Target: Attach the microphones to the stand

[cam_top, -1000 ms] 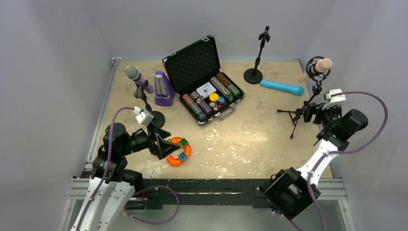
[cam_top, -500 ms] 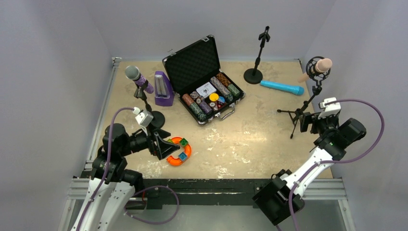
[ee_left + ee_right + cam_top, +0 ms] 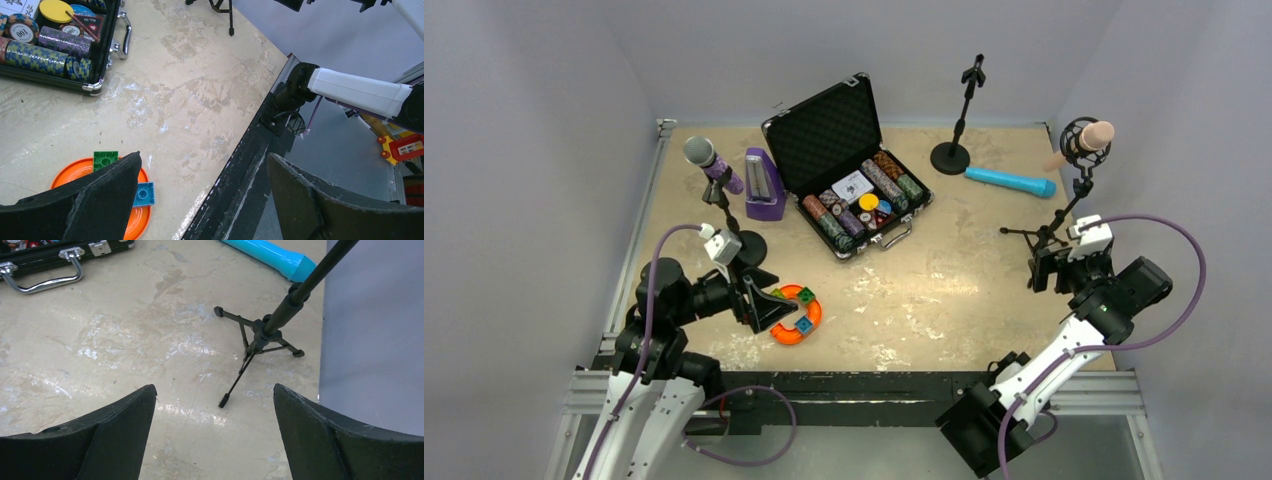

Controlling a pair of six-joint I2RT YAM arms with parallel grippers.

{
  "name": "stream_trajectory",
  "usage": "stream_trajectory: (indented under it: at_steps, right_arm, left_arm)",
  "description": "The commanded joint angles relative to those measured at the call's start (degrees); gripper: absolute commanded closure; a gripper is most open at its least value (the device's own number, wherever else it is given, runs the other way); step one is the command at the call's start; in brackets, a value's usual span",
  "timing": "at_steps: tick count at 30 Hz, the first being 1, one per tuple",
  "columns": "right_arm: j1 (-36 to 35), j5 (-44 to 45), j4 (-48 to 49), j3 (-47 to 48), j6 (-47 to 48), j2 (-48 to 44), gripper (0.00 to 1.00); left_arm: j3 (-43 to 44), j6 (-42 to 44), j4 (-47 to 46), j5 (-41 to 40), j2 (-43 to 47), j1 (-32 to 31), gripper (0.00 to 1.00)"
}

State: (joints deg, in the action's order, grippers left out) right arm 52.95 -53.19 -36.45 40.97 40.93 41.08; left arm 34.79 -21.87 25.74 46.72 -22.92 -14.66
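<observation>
The right gripper (image 3: 214, 388), spread and empty, has backed off the tripod (image 3: 263, 332) toward the near edge — pink microphone (image 3: 1097, 133) mounted, blue microphone (image 3: 1010, 181) still lying unattached.

Chip case (image 3: 824, 125); metronome (image 3: 762, 185); orange ring (image 3: 786, 335)

chip number: "100", printed on the face of a checkered poker chip (image 3: 22, 32) lying in the black case (image 3: 100, 86).
dark red plaque (image 3: 85, 22) beside the chips: white lettering, too blurred to read.
white card (image 3: 15, 2): print too small to read.
</observation>
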Motion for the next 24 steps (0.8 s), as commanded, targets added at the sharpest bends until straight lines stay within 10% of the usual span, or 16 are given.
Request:
stream_trajectory:
  at_steps: [1, 16, 24]
  right_arm:
    - [0.3, -4.1, -8.9, 4.0, 5.4, -0.7, 0.09]
    - [-1.2, -12.1, -27.6, 12.0, 17.9, 1.1, 0.09]
    - [-17.0, -6.1, -22.4, 11.1, 9.5, -0.4, 0.09]
  left_arm:
    - [-0.2, 1.0, -2.5, 1.2, 0.5, -0.2, 0.01]
    - [-0.3, 0.8, -2.9, 1.4, 0.2, -0.2, 0.01]
    - [-0.3, 0.8, -2.9, 1.2, 0.0, -0.2, 0.01]
